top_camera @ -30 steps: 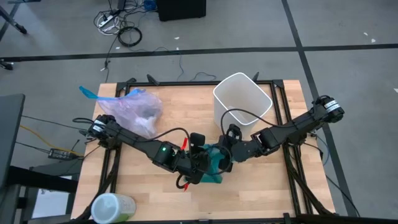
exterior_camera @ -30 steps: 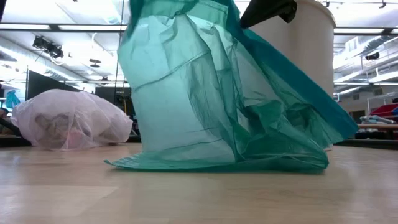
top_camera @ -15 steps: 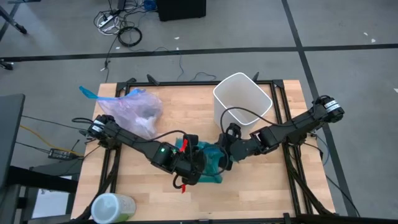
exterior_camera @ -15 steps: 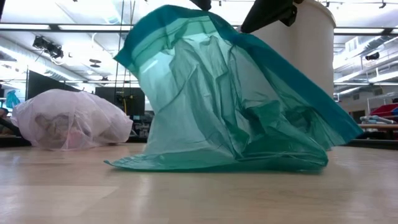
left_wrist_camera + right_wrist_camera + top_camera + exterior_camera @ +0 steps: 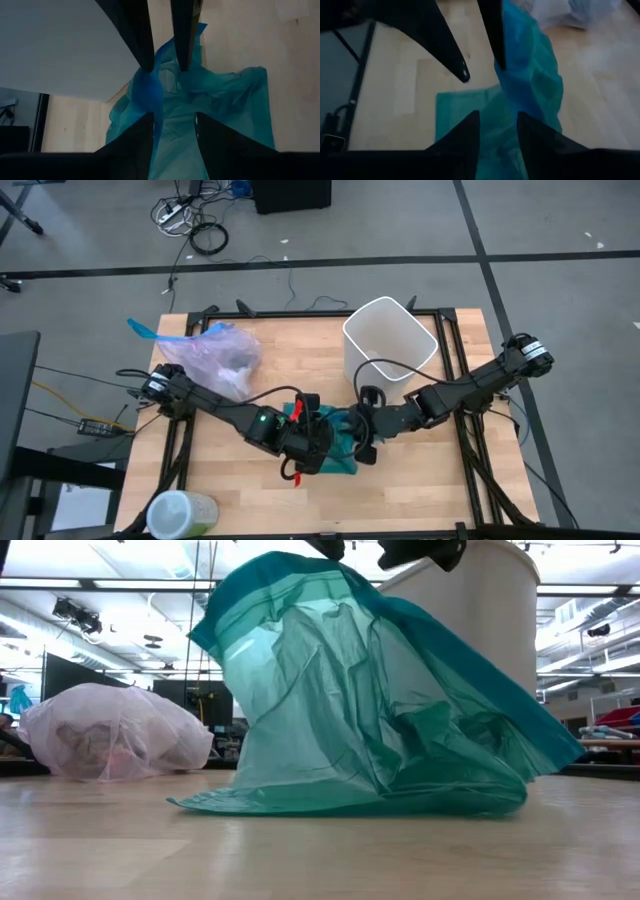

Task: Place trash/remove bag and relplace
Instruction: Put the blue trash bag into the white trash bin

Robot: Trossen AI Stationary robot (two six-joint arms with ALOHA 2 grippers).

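A teal-green plastic bag [image 5: 338, 450] stands heaped at the table's near middle, its bottom on the wood and its top raised [image 5: 290, 565]. My left gripper [image 5: 320, 430] and my right gripper [image 5: 362, 442] face each other over that top, both open, with the bag below each gap [image 5: 172, 116] [image 5: 497, 114]. The pale pink-lavender bag [image 5: 215, 358] lies at the far left with its blue band [image 5: 143, 330] trailing. Trash shows dimly inside it [image 5: 90, 745]. The white bin [image 5: 390, 330] stands upright at the far right. My left gripper is open at the teal bag's raised top. A fold of the bag [image 5: 515, 45] rises along the outer side of one finger [image 5: 492, 35]; I cannot tell whether they touch. My right gripper is open too. The bag's blue-tinted rim [image 5: 149, 89] bunches just under one fingertip [image 5: 145, 57]; I cannot tell whether they touch.
A whitish round tub stands at the near left corner. The bin's wall [image 5: 500, 620] stands close behind the teal bag. Bare wood shows between the pink bag and the bin and along the near right. A black frame edges the table.
The teal bag's top, which reached above the low view, has sunk on its left side and now peaks lower. Its bottom has stayed on the table. My left gripper has rolled at the wrist, and my right gripper has tipped a little.
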